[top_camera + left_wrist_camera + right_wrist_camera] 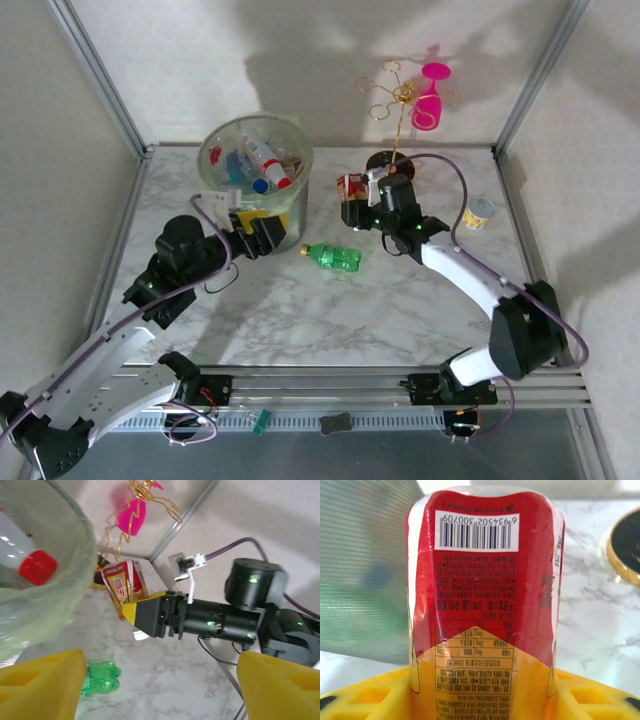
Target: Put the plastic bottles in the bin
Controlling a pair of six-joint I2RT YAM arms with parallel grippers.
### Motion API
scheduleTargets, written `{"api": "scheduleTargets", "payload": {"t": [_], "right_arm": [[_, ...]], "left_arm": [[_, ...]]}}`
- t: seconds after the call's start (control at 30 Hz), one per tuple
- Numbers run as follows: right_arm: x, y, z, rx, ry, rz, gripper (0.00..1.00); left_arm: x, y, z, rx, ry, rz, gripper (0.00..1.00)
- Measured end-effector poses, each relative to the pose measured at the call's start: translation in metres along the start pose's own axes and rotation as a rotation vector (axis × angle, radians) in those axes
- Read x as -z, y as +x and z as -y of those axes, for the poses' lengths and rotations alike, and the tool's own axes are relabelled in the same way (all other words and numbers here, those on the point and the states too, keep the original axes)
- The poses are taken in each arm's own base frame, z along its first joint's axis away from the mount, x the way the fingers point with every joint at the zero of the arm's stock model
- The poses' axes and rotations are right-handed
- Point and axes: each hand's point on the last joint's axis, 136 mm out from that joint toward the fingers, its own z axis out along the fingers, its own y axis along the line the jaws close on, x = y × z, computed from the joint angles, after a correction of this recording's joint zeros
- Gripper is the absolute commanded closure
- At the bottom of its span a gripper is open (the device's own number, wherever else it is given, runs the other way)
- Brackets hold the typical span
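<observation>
Plainly the right fingers (370, 700) are clamped on the red-labelled bottle (485, 605). In the right wrist view its body fills the middle of the frame, with a yellow finger pressed to each side at the bottom corners. From above, that bottle is held in the air just right of centre, beside the bin (215, 150), which sits upper left of centre and already holds several bottles. The bottle is off the table (400, 310). A green bottle (332, 257) lies on its side in the middle of the frame, just below the tips of both arms. The left fingers (40, 685) stand wide apart at the lower corners of the left wrist view, holding nothing, close to the bin's wall.

Both bottles look small, light and thin-walled. The label film is glossy, so probably slippery, and the walls would likely dent under a hard squeeze. A hold across the middle of the body seems safest. The green one, round and lying flat, may roll when nudged, so it is best taken across its width
</observation>
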Motion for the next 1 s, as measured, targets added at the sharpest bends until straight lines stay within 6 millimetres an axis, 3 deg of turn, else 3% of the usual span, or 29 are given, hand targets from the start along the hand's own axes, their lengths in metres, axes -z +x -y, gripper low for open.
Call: {"api": "scheduleTargets", "payload": {"t": [0.17, 0.27, 0.53, 0.8, 1.0], "right_arm": [[0.041, -0.025, -0.041, 0.041, -0.097, 0.109, 0.44], [0.061, -0.034, -0.059, 0.052, -0.143, 0.154, 0.45], [0.093, -0.036, -0.102, 0.082, -0.251, 0.197, 0.45], [0.108, -0.035, -0.118, 0.096, -0.297, 0.209, 0.45], [0.111, -0.030, -0.119, 0.095, -0.302, 0.193, 0.45]], "left_arm": [[-0.027, -0.003, 0.021, 0.041, -0.045, -0.056, 0.15], [-0.035, -0.012, 0.025, 0.083, -0.078, -0.040, 0.04], [-0.060, -0.017, 0.036, 0.130, -0.091, -0.052, 0.00], [-0.083, -0.013, 0.043, 0.123, -0.079, -0.100, 0.04], [-0.094, -0.001, 0.043, 0.114, -0.082, -0.154, 0.16]]}}
